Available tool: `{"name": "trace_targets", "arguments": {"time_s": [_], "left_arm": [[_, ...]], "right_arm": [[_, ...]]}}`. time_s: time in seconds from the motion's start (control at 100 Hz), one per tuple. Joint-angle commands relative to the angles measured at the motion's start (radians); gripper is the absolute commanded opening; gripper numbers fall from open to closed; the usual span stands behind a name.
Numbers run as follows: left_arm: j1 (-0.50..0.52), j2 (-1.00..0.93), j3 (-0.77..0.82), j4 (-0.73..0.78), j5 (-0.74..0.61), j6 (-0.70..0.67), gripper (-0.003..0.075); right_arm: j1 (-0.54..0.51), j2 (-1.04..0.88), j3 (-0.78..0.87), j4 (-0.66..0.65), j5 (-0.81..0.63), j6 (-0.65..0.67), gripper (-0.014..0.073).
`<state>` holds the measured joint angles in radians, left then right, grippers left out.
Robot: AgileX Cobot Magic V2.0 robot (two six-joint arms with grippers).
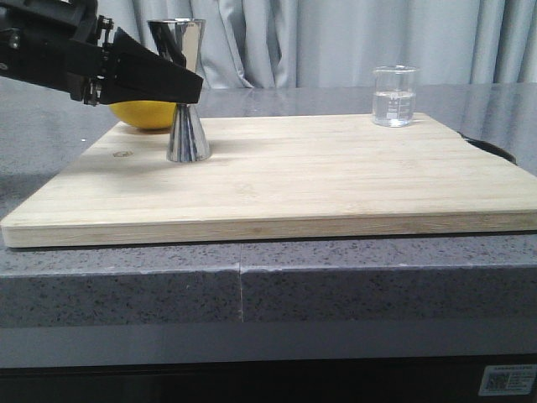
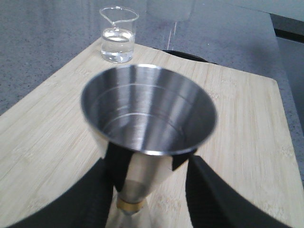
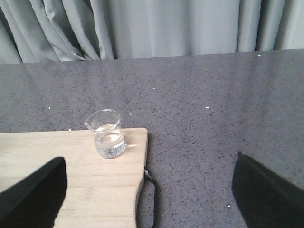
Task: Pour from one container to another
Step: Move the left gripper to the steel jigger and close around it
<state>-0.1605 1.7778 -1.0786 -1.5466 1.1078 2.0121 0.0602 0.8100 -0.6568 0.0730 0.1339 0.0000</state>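
Observation:
The steel jigger (image 1: 186,92) stands upright on the left part of the wooden board (image 1: 319,180). My left gripper (image 1: 190,84) reaches in from the left and is closing on the jigger's upper cone, just above the gold waist. In the left wrist view its pads (image 2: 118,164) stand on both sides of the jigger (image 2: 147,107), whose cup looks empty. The clear glass beaker (image 1: 394,96) holds some water at the board's far right corner, also seen as beaker (image 2: 118,40) and beaker (image 3: 108,135). My right gripper (image 3: 152,199) hangs open, short of the beaker and off to one side, over the board's edge.
A yellow lemon (image 1: 143,113) lies behind the jigger, half hidden by my left arm. The board rests on a dark speckled counter (image 1: 252,285). A black loop (image 3: 153,190) hangs at the board's right edge. Grey curtains (image 1: 336,38) close the back.

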Motion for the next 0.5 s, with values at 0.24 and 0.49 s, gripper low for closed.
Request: {"name": "trace_targets", "arguments": {"time_s": [0.24, 0.49], "left_arm": [[-0.007, -0.037, -0.027, -0.068, 0.048, -0.002, 0.0250], [-0.007, -0.037, -0.027, -0.068, 0.048, -0.002, 0.0209]], "right_arm": [[0.002, -0.002, -0.036, -0.009, -0.084, 0.000, 0.0638], [0.002, -0.002, -0.036, -0.009, -0.084, 0.000, 0.0638]]}}
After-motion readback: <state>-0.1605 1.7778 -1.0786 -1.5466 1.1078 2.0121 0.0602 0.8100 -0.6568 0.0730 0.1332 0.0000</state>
